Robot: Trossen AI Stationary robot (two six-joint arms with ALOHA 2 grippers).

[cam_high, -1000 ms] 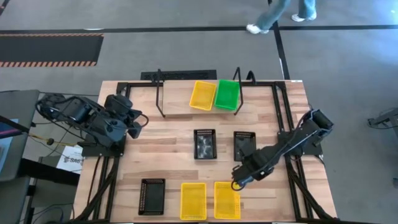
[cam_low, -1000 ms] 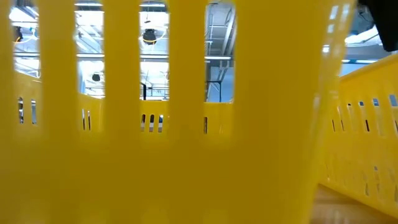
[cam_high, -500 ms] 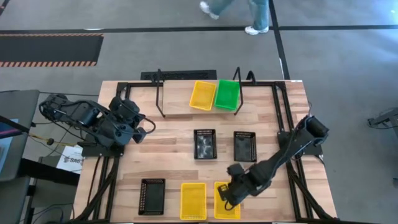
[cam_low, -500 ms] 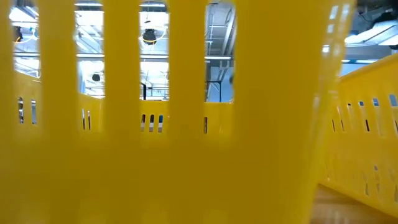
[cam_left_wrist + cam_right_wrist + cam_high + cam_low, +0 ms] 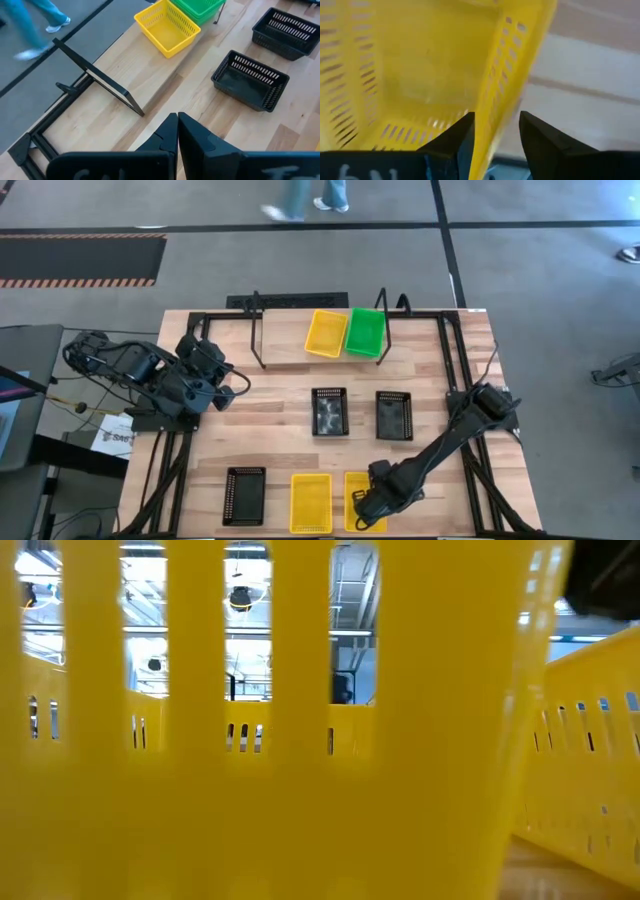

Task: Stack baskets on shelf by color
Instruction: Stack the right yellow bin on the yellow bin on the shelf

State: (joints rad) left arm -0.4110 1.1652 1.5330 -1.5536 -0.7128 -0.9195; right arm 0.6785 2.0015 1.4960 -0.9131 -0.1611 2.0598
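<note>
On the shelf (image 5: 258, 340) at the table's far edge, a yellow basket (image 5: 326, 332) and a green basket (image 5: 364, 331) rest side by side on their bases. Two black baskets (image 5: 329, 411) (image 5: 394, 415) stand mid-table and a third (image 5: 244, 495) sits near left. Two yellow baskets (image 5: 310, 502) (image 5: 352, 485) stand at the near edge. My right gripper (image 5: 495, 145) is open over the right one, with one finger inside it and one outside its wall. My left gripper (image 5: 177, 130) hovers shut at the table's left. My right gripper has one finger (image 5: 452, 142) inside the yellow basket and the other (image 5: 542, 142) outside, with a side wall (image 5: 497, 100) between them. It comes down at a slant from above. I cannot tell whether either finger touches the wall. The basket stands on the table.
In the low view a yellow basket wall (image 5: 300, 740) fills the picture, and the other yellow basket (image 5: 590, 740) shows at the right. A black frame (image 5: 450, 360) runs round the tabletop. A person walks across the floor beyond the far edge.
My right gripper has gone toward the table's near edge and down. It started near the right black basket and now hangs over the right yellow basket. My left gripper has shifted a little toward the near edge.
</note>
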